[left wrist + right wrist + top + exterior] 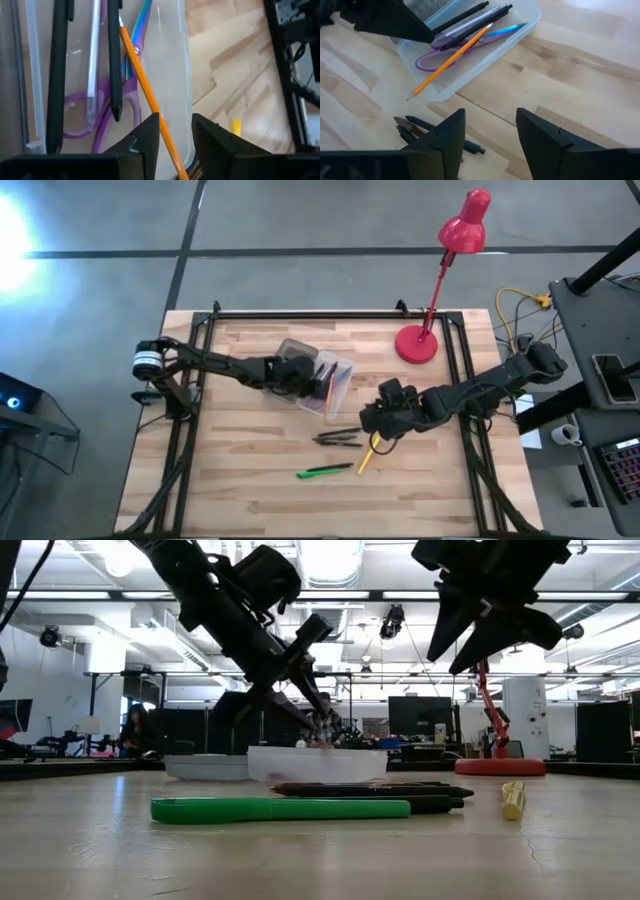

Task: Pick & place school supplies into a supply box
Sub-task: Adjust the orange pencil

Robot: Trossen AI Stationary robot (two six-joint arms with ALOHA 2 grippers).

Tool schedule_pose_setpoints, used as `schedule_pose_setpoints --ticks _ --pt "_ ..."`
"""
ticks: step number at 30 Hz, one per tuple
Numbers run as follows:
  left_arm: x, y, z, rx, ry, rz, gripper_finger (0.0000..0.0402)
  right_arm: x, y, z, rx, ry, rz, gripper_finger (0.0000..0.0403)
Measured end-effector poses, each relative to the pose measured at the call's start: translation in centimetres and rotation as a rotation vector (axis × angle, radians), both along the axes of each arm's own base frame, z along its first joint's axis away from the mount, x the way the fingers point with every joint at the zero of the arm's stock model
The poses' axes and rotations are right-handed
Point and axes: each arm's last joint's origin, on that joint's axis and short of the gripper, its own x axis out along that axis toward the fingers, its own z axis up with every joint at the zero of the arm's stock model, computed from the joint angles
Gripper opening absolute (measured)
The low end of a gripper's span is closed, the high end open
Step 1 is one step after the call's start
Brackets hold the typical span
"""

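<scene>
The supply box [322, 383] is a translucent case lying open on the table, its lid [293, 351] folded back. Inside lie purple-handled scissors [437, 57], dark pens [56, 75] and a pinkish pen [470, 25]. An orange pencil [452, 57] slants across them, its tip end over the box's rim [415, 92]. My left gripper [175, 135] hovers open just above the box, the pencil showing between its fingers. My right gripper [490, 142] hangs open over the table by the dark pens [338, 438]. A green pen [325, 471] and a yellow item [367, 455] lie nearby.
A red desk lamp [440, 280] stands at the table's far right, its base [417, 343] on the wood. A black frame [330, 313] runs along the table's edges. Bare wood lies toward the near edge and left of the box. People show in the room behind [325, 725].
</scene>
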Motion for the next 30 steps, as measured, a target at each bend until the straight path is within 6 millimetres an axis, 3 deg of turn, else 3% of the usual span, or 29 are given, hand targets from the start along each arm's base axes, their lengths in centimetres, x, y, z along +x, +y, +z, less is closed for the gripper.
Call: schedule_pose_setpoints --ticks 12,24,30 --pt "0.1 -0.9 -0.8 -0.039 0.054 -0.032 0.0095 -0.1 -0.1 -0.1 -0.009 0.008 -0.002 0.0162" --pt "3.2 -0.9 -3.9 -0.062 0.147 -0.026 0.0094 -0.2 -0.2 -0.3 -0.013 0.022 -0.006 0.0159" --pt "4.0 -0.5 -3.4 -0.063 0.125 -0.022 0.0094 -0.4 -0.2 -0.4 -0.014 0.037 -0.004 0.0162"
